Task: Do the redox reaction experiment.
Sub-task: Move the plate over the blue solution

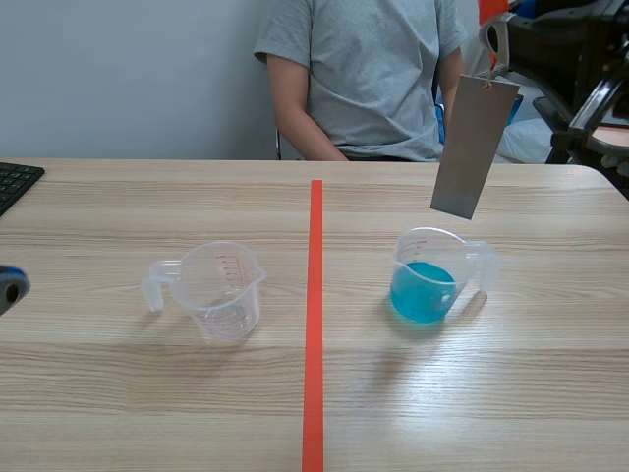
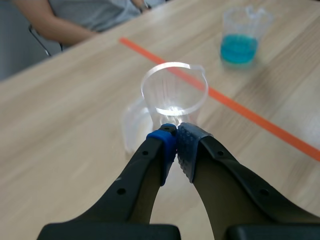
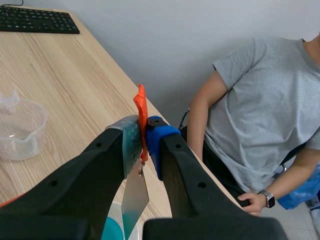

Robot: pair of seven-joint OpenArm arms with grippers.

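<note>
A grey metal plate [image 1: 475, 147] hangs in the air above and slightly behind the clear cup of blue liquid [image 1: 429, 280]. My right gripper [image 3: 144, 135], raised at the far right [image 1: 498, 44], is shut on the orange tag [image 3: 141, 117] at the plate's top; the plate [image 3: 135, 192] dangles below the fingers. An empty clear measuring cup [image 1: 221, 290] stands left of the red tape line. My left gripper [image 2: 176, 142] is shut on nothing, just short of the empty cup [image 2: 174, 95]. In the scene view only its tip [image 1: 10, 285] shows at the left edge.
A person in a grey shirt [image 1: 369, 74] sits across the table. A black keyboard [image 1: 15, 182] lies at the far left edge. The orange-red tape line [image 1: 314, 324] runs down the table's middle. Dark equipment [image 1: 580, 69] stands beyond the table's right corner.
</note>
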